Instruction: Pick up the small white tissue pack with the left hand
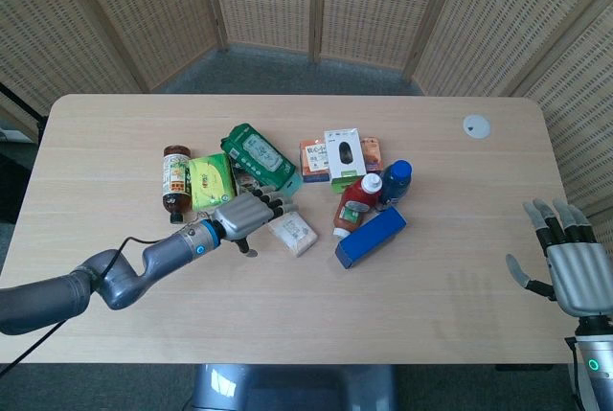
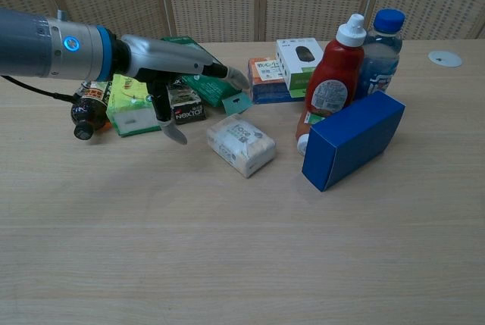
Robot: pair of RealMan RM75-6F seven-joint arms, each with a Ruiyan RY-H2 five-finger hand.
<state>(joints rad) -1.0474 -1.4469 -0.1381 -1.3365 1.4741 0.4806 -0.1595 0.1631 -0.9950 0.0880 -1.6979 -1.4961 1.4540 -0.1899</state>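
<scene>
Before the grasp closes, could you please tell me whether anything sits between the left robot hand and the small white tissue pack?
Nothing visible does. The left robot hand hangs open just left of the small white rectangular tissue pack, with only bare wooden table between them.

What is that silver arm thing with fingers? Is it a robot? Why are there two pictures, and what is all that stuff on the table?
Yes, it is a robot with two arms, and each ends in a robot hand with fingers. One picture looks down from a camera on its head, the other looks forward from its chest.

The left robot hand is stretched flat, open, just above the table beside the small white tissue pack. It holds nothing yet. The right robot hand waits open at the table's right edge.

Around the pack lie a blue box, a red sauce bottle, a blue-capped water bottle, a green tissue pack and a small brown bottle.
</scene>
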